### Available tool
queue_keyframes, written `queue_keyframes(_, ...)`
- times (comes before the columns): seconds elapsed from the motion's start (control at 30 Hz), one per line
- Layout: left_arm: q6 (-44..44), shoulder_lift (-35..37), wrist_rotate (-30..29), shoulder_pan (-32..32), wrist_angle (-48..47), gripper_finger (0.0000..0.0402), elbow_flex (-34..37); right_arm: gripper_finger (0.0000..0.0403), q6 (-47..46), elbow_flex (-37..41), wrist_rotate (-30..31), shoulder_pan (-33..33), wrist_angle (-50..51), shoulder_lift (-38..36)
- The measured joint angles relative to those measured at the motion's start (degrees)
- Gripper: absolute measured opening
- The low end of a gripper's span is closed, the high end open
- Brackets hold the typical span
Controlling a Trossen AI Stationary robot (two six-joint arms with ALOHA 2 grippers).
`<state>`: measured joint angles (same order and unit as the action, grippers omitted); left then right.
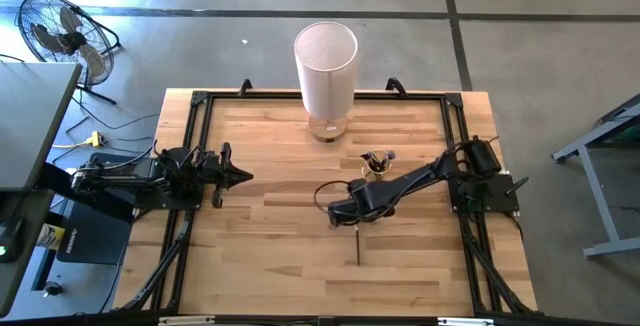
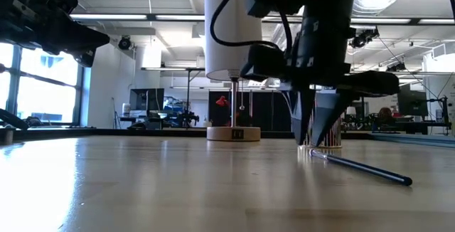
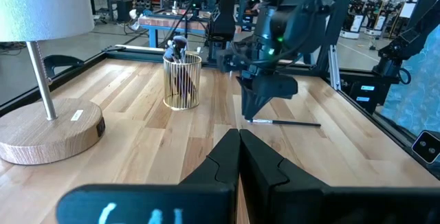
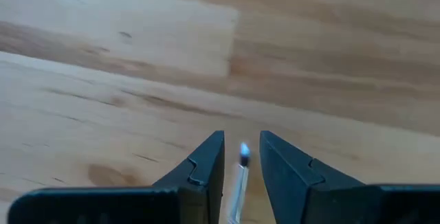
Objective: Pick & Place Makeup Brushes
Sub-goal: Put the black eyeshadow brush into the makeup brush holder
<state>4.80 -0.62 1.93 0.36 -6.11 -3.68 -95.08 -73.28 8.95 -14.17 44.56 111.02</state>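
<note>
Seen from above, the right gripper (image 1: 345, 213) hangs just right of the table's (image 1: 280, 266) centre, over the upper end of one makeup brush (image 1: 358, 248), which runs from there toward six o'clock. At about one o'clock from the gripper a wire cup (image 1: 377, 166) holds more brushes. The left gripper (image 1: 238, 176) waits at nine o'clock.

At table height, the right gripper's tips (image 2: 311, 145) touch down at the brush's far end while the stick (image 2: 362, 169) lies flat.

From the left wrist, that arm's fingers (image 3: 227, 157) are pressed together, empty.

From the right wrist, the fingers (image 4: 210, 161) stand parted either side of the brush (image 4: 240, 183), not yet clamped.

I judge it light, stiff, thin and smooth, apt to roll or pivot; pinch the bare handle, not the soft tuft.
</note>
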Motion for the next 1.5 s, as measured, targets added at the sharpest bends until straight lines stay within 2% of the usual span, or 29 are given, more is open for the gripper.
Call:
queue_keyframes(0.37,-0.01,0.02,-0.02,0.00,0.00,0.0001,0.00,0.0087,1.08,-0.09,-5.45,0.79,-0.13,2.56)
queue_keyframes(0.5,-0.01,0.01,-0.02,-0.01,0.00,0.0001,0.00,0.0085,0.56,-0.22,-5.31,0.67,-0.51,3.58)
queue_keyframes(0.6,0.00,0.02,0.00,-0.02,0.00,0.0001,0.00,0.0061,0.46,-0.15,-5.54,0.67,-0.45,3.67)
queue_keyframes(0.7,-0.01,0.02,-0.01,-0.01,0.01,0.0001,0.00,0.0015,1.18,-0.08,-5.73,0.67,-0.37,3.72)
queue_keyframes(0.87,-0.01,0.02,-0.01,-0.01,0.01,0.0001,0.00,0.0003,2.14,0.18,-4.83,0.60,-1.68,2.30)
queue_keyframes(1.0,-0.02,0.01,0.00,0.00,0.00,0.0001,0.01,0.0001,0.65,0.01,5.08,-1.33,-3.72,-2.94)
queue_keyframes(1.13,0.00,0.02,0.00,-0.02,0.02,0.0001,0.00,0.0001,2.15,-0.26,17.75,-3.63,-3.33,-10.15)
queue_keyframes(1.33,0.00,0.02,0.00,-0.01,0.02,0.0001,0.00,0.0000,13.95,-0.30,38.15,-5.22,-2.79,-20.50)
queue_keyframes(1.5,-0.01,0.02,0.00,0.00,0.02,0.0001,0.00,0.0000,27.53,-0.14,53.94,-3.37,-1.96,-26.99)
